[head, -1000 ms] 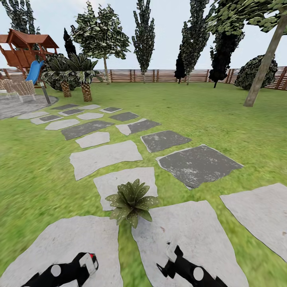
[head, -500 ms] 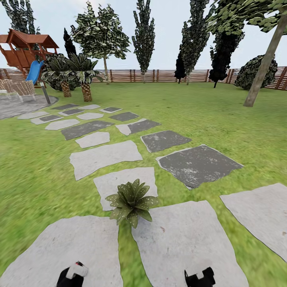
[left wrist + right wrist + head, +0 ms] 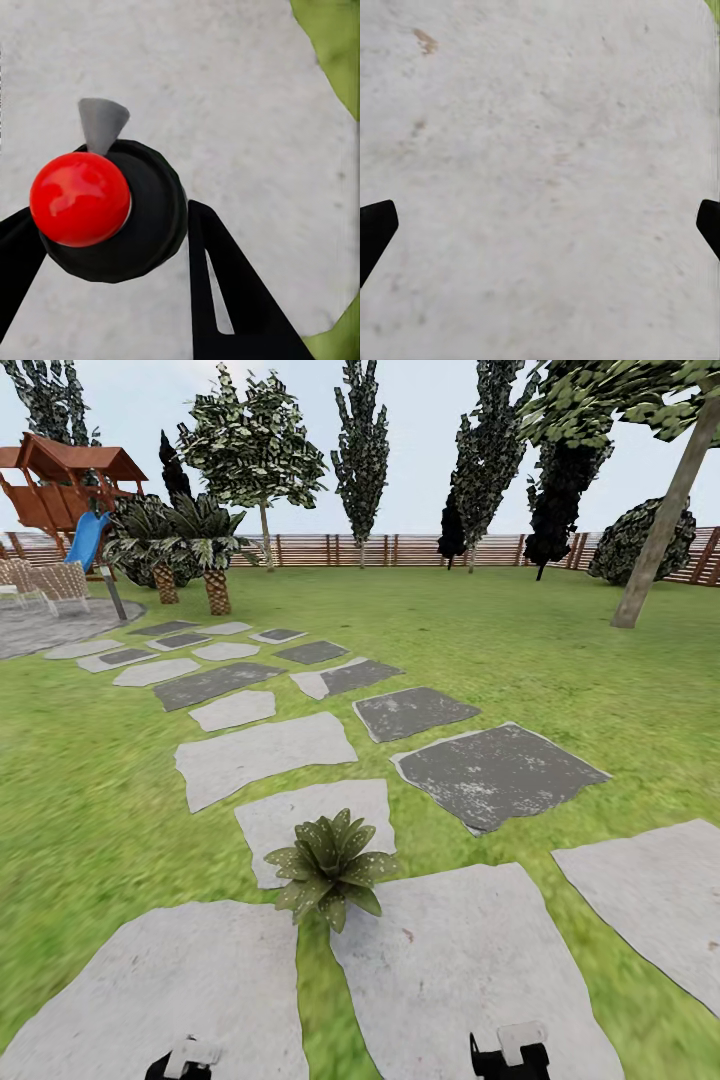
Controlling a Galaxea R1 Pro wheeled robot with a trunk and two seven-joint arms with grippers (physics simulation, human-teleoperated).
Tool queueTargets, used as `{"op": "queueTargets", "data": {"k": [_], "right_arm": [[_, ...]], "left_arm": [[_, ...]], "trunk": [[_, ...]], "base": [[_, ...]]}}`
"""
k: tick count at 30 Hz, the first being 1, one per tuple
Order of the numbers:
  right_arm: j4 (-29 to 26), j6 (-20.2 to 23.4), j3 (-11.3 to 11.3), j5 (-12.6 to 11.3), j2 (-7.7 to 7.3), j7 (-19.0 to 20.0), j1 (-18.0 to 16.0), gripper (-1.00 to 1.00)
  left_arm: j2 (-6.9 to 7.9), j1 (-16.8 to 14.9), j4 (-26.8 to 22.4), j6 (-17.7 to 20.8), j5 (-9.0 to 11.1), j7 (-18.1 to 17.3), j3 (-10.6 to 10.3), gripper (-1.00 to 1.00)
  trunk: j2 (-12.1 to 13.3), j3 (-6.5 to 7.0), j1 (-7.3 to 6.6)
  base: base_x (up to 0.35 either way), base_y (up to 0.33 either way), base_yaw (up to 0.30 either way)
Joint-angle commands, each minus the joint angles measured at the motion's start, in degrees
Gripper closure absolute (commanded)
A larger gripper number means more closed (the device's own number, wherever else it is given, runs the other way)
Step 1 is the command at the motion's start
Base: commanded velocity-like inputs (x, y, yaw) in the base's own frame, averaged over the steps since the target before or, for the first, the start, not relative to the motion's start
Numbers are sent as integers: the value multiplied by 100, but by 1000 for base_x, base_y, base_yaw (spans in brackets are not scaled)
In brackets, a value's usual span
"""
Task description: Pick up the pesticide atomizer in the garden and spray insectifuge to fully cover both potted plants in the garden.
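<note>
One potted plant (image 3: pixel 331 869), a low rosette of speckled green leaves, stands between stepping stones just ahead of me; its pot is hidden under the leaves. The second potted plant is out of view. In the left wrist view my left gripper (image 3: pixel 105 234) is shut on the pesticide atomizer (image 3: pixel 79 198), a black round body with a red ball top and a grey nozzle, held over a pale stone. My left gripper (image 3: pixel 186 1058) and right gripper (image 3: pixel 510 1052) sit at the head view's bottom edge. The right gripper (image 3: pixel 542 225) is open over bare stone, holding nothing.
Grey stepping stones (image 3: pixel 262 754) lead across the lawn toward a paved patio (image 3: pixel 50 625) at far left. Two palms (image 3: pixel 213 560), a playset with a blue slide (image 3: pixel 85 538), a leaning trunk (image 3: pixel 660 520) and a slatted fence (image 3: pixel 400 548) lie beyond.
Both arms have drawn back toward me, sinking from well inside the head view to its bottom edge. The plant and the view have not shifted.
</note>
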Motion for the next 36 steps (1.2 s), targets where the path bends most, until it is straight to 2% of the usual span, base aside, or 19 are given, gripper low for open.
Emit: {"op": "queueTargets", "data": {"k": [1, 4, 8, 22, 36], "right_arm": [[3, -20, 51, -139, -8, -8, -2, -100], [10, -22, 58, -555, -17, 7, -2, -100], [19, -27, 68, -752, -17, 18, -2, -100], [23, -20, 83, -771, 20, 27, -2, -100], [16, -20, 87, -779, 45, 27, -2, -100]], "left_arm": [[1, -3, 4, -22, 48, 2, -34, 100], [3, -2, 5, -32, 191, 9, -33, 100], [4, 14, 16, -43, 250, 32, -33, 100], [-5, 111, 22, -54, 259, 11, -33, 100], [-24, 190, 22, -54, 261, 56, -33, 100]], "trunk": [[-2, -5, -1], [-2, -5, -1], [-2, -5, -1], [-2, -5, -1], [-2, -48, -1]], "base": [[0, 0, 0], [0, 0, 0], [0, 0, 0], [0, -4, 0], [0, -254, 0]]}}
